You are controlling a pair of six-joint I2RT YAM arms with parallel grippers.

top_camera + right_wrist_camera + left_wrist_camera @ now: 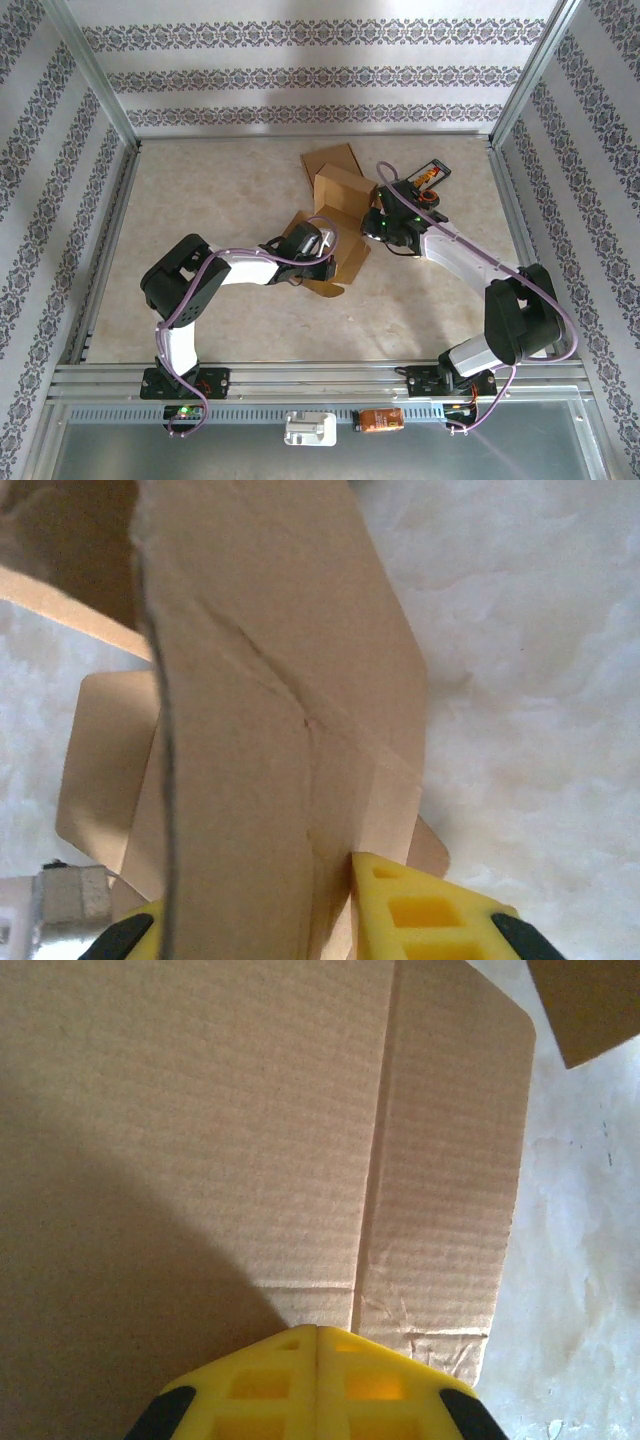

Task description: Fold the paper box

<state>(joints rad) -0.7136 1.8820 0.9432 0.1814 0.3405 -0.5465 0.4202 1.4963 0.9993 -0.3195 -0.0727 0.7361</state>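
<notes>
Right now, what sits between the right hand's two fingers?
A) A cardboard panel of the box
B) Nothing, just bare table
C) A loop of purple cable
A: the right wrist view shows a panel of the paper box running down between the right hand's yellow fingers.

Seen from above, the left arm (245, 268) and right arm (460, 255) share one build: black base plates at 7 and 5 o'clock, bulky black joint housings and smooth white link shells between them. A purple cable (172, 322) loops along each arm. A green light (183, 409) glows at the left base. The left gripper (318, 1332) and the right fingers (425, 910) are yellow plastic, cut with rectangular pockets, black at the outer corners.
</notes>
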